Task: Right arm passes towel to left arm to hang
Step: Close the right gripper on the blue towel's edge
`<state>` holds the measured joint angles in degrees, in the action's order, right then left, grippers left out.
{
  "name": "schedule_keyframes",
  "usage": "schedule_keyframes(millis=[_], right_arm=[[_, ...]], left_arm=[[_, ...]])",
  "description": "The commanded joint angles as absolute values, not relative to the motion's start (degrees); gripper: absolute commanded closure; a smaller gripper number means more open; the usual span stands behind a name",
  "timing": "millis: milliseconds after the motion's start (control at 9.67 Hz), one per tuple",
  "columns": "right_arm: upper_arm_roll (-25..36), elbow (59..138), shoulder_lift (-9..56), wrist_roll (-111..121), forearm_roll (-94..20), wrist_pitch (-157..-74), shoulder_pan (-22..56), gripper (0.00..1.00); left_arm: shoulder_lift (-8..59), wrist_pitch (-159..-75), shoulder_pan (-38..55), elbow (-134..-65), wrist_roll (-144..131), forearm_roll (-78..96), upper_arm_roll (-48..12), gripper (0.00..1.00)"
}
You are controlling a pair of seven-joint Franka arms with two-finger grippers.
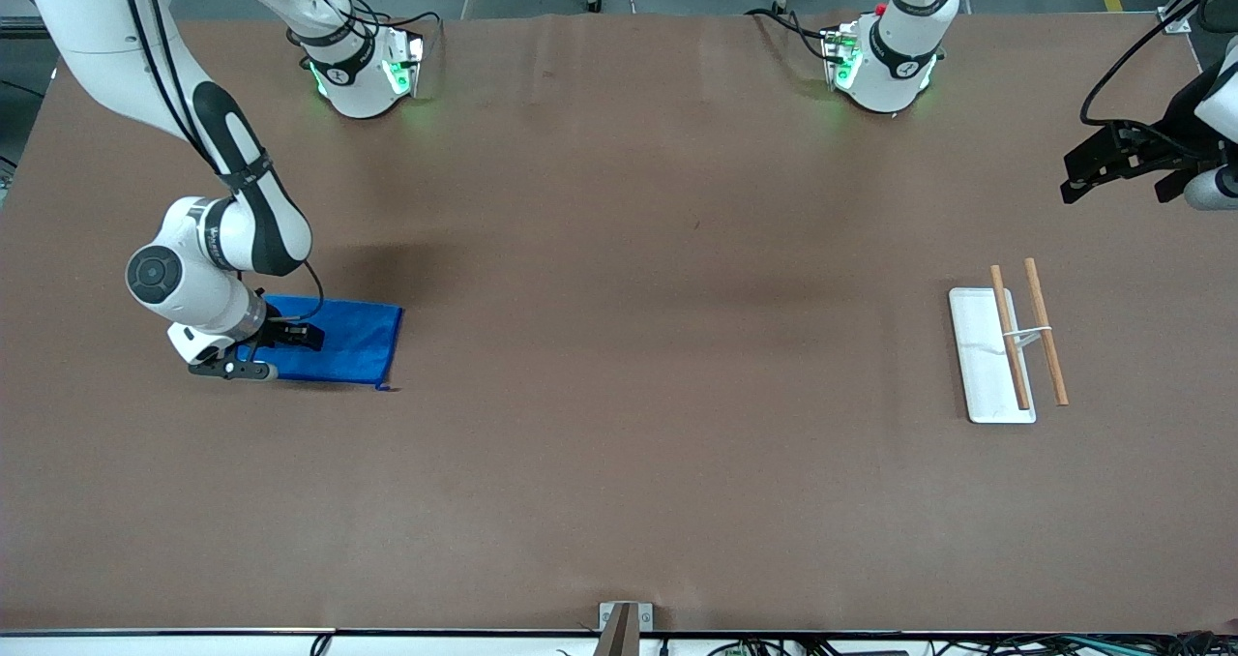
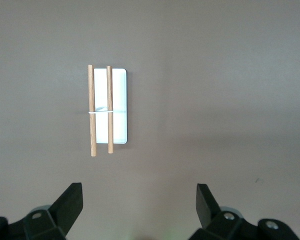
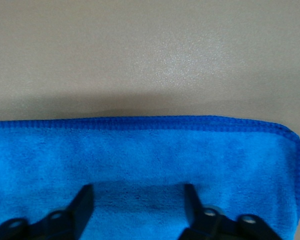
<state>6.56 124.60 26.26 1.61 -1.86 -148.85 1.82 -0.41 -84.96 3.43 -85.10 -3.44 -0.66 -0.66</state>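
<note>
The bright blue towel [image 1: 350, 341] lies flat and folded on the brown table at the right arm's end. My right gripper [image 1: 266, 351] is open and sits low over the towel's end, with its fingers spread above the cloth. In the right wrist view the towel [image 3: 150, 155] fills the lower half of the frame under the open right gripper [image 3: 138, 192], and nothing is held. My left gripper [image 1: 1078, 174] is open and empty, up in the air at the left arm's end of the table. The left wrist view shows the left gripper [image 2: 139, 192] over the table.
A white flat base [image 1: 979, 366] carrying two wooden rods [image 1: 1046, 344] tied by a white band lies toward the left arm's end. It also shows in the left wrist view [image 2: 120, 95]. A small metal bracket [image 1: 624, 617] sits at the table's front edge.
</note>
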Motion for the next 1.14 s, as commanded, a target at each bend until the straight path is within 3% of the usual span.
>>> schedule_keyframes(millis=[0, 414, 621, 828, 931, 1034], right_arm=[[5.54, 125.33, 25.93, 2.11, -2.72, -149.59, 0.70, 0.46], [5.54, 125.33, 25.75, 2.02, -2.81, -149.06, 0.53, 0.90], [5.45, 124.55, 24.97, 1.93, -2.81, -145.67, 0.70, 0.99], [5.27, 116.94, 20.85, 1.93, -4.12, -130.34, 0.79, 0.99], [5.27, 108.72, 20.92, 1.59, -8.13, -119.03, 1.05, 0.98], [5.45, 100.80, 21.09, 1.93, -13.22, -108.48, 0.71, 0.96]], left_arm=[[-0.44, -84.37, 3.25, -86.31, -2.90, -1.76, -0.97, 0.00], [-0.44, -84.37, 3.08, -86.31, -2.90, -0.70, -0.88, 0.00], [-0.44, -84.37, 2.99, -86.05, -2.81, -0.70, -0.79, 0.11], [-0.44, -84.46, 2.99, -85.87, -2.81, -0.70, -0.79, 0.16], [-0.44, -84.55, 2.99, -85.87, -2.81, -0.70, -0.79, 0.16], [-0.35, -84.55, 2.99, -85.96, -2.81, -0.70, -0.79, 0.05]])
